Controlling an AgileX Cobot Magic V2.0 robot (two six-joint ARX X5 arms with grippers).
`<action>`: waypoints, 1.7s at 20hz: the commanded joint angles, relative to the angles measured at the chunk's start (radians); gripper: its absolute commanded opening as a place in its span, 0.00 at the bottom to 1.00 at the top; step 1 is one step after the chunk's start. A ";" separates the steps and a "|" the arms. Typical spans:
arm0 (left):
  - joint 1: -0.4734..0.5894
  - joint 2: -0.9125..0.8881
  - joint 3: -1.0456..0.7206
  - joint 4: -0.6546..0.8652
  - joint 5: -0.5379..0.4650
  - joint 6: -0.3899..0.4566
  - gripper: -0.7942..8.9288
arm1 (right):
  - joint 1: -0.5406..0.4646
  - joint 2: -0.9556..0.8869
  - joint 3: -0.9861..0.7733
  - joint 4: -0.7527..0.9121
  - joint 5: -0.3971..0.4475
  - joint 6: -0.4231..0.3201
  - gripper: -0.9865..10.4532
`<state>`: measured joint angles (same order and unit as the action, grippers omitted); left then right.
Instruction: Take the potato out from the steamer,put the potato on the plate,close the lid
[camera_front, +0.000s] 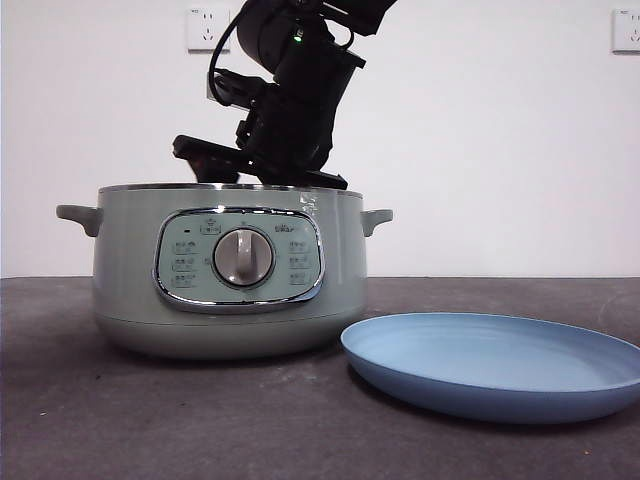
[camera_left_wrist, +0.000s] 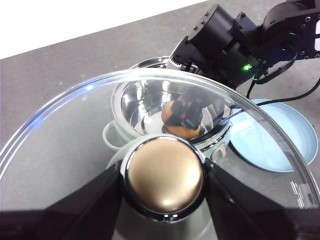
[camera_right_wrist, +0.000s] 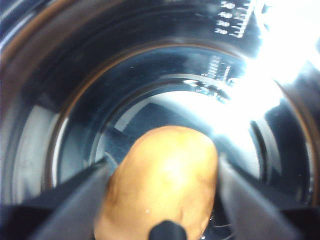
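My right claw (camera_right_wrist: 162, 200) is down inside the steamer (camera_front: 130, 270), jaws hugging the potato (camera_right_wrist: 162, 175) on both flanks, its long axis running between them. Left claw (camera_left_wrist: 162, 175) grips the lid (camera_left_wrist: 65, 130) by its knob. Plate (camera_front: 500, 365) sits lower right on the counter (camera_front: 80, 420).

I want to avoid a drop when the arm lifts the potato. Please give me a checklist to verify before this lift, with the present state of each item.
1. Right claw has its jaws on both sides of the potato: ok.
2. Grip firm enough to lift: cannot tell.
3. Lid is off the steamer, held by the left claw at its knob: ok.
4. Lid clear of the way out of the pot: cannot tell.
5. Plate beside the steamer, nothing on it: ok.
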<state>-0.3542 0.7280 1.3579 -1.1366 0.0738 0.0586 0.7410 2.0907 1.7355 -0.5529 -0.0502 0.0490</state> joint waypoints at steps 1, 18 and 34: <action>0.002 -0.011 0.006 0.043 0.006 -0.009 0.07 | 0.003 0.021 0.002 -0.009 0.004 0.002 0.14; 0.002 -0.011 0.006 0.044 0.009 -0.005 0.07 | -0.008 -0.409 0.005 -0.205 0.089 -0.045 0.07; 0.002 -0.011 0.006 0.043 0.043 -0.002 0.07 | -0.216 -0.840 -0.669 -0.145 0.011 -0.016 0.07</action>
<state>-0.3542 0.7280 1.3579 -1.1366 0.1146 0.0589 0.5251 1.2419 1.0828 -0.6964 -0.0395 0.0189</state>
